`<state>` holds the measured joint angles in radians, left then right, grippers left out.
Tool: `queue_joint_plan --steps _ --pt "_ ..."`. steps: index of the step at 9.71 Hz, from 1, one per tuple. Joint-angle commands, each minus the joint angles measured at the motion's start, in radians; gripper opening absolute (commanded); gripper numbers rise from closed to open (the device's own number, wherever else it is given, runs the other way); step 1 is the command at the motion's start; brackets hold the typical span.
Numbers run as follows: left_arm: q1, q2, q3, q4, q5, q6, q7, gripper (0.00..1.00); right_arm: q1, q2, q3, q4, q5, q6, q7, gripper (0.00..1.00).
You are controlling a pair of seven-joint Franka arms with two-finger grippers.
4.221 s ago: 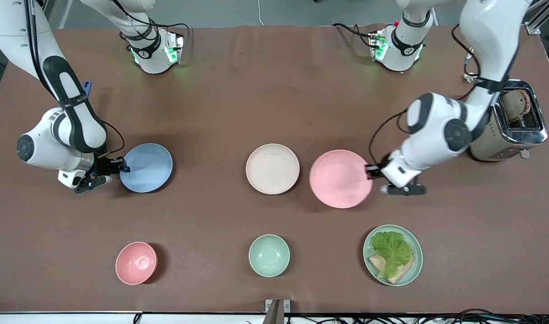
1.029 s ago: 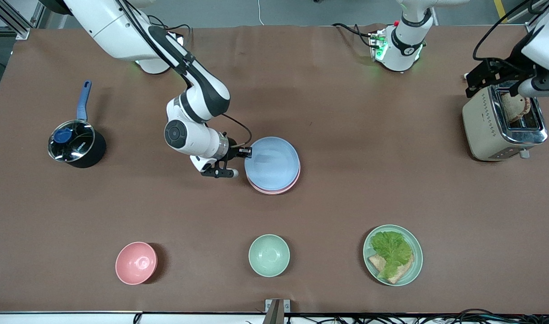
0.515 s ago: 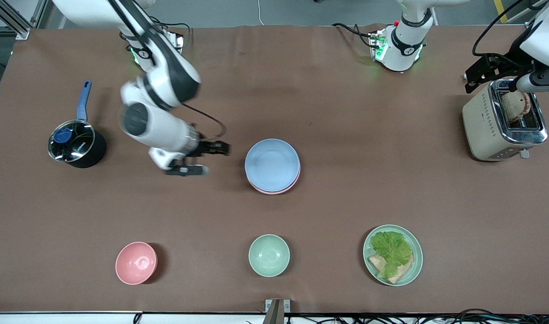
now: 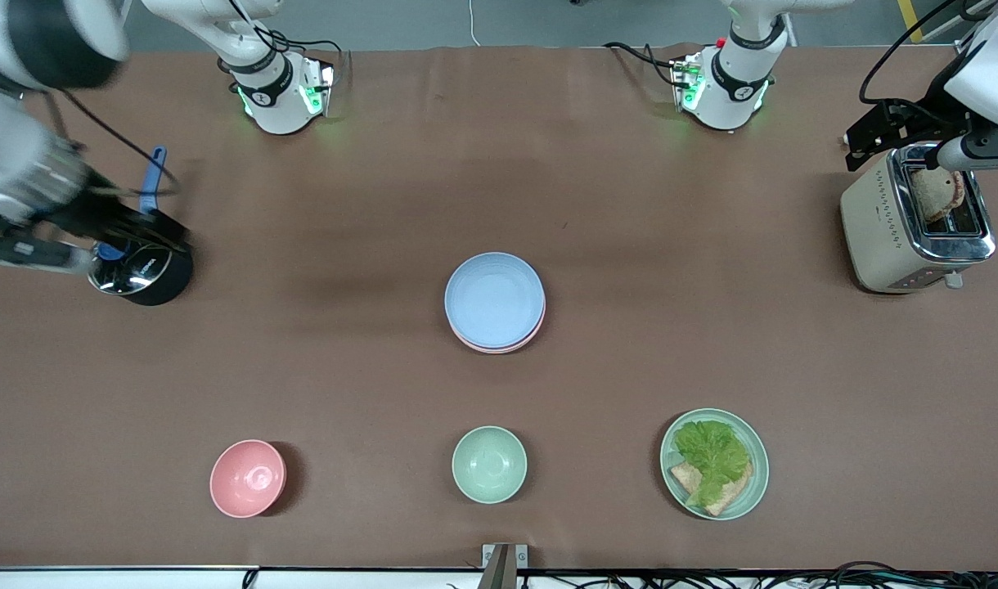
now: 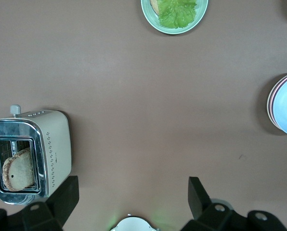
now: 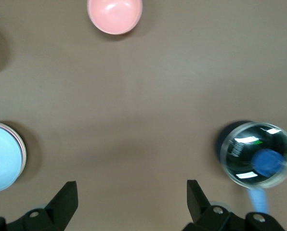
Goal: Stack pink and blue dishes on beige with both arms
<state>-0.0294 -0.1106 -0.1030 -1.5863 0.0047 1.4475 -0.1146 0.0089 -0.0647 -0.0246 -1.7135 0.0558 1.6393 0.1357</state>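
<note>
Right gripper (image 4: 151,233) is up in the air between the plate stack and the lidded black pot (image 4: 139,270) at the right arm's end of the table, fingers (image 6: 66,199) spread wide, holding nothing. Its wrist view has the pot (image 6: 256,154) at the right edge and the plate stack at the left edge.

Left gripper (image 4: 879,135) hangs over the toaster (image 4: 916,221) at the left arm's end, fingers (image 5: 196,192) also spread wide, holding nothing. Toaster has a slice of bread (image 4: 934,190) in its slot.

Both grippers are well apart from the stack, which sits mid-table between them: blue plate (image 4: 494,299) on top, pink plate (image 4: 507,347) showing only as a rim under it. Beige plate isn't visible from the front; the left wrist view shows a thin pale edge at the bottom of the stack, can't tell for sure.

Nearer the front camera than the stack: pink bowl (image 4: 248,478) toward the right arm's end, green bowl (image 4: 489,464) in the middle, green plate with lettuce and bread (image 4: 714,464) toward the left arm's end.
</note>
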Motion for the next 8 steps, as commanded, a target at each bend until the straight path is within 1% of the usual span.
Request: queue_joint_plan --steps 1,2,3,4,5,7,8 --pt "-0.004 0.026 0.003 -0.006 -0.003 -0.013 0.015 1.00 0.029 0.008 -0.098 0.173 -0.016 -0.189 -0.065 1.00" --pt "-0.003 0.025 0.003 -0.006 -0.003 -0.016 0.015 1.00 0.029 0.009 -0.103 0.236 -0.037 -0.225 -0.067 1.00" --pt "-0.001 0.026 0.003 -0.006 -0.003 -0.027 0.018 1.00 0.029 0.025 -0.094 0.259 -0.081 -0.240 -0.065 1.00" --pt "-0.001 0.031 0.003 -0.006 -0.003 -0.027 0.019 1.00 0.025 0.040 -0.087 0.262 -0.076 -0.234 -0.065 1.00" --pt "0.000 0.031 0.003 -0.004 -0.003 -0.027 0.018 1.00 0.025 0.042 -0.087 0.262 -0.074 -0.237 -0.061 1.00" --pt "0.006 0.032 0.008 -0.004 0.000 -0.027 0.021 1.00 0.026 0.037 -0.066 0.256 -0.073 -0.243 -0.035 1.00" --pt "0.008 0.034 0.008 -0.004 -0.002 -0.027 0.023 1.00 0.025 0.037 -0.067 0.256 -0.079 -0.242 -0.045 1.00"
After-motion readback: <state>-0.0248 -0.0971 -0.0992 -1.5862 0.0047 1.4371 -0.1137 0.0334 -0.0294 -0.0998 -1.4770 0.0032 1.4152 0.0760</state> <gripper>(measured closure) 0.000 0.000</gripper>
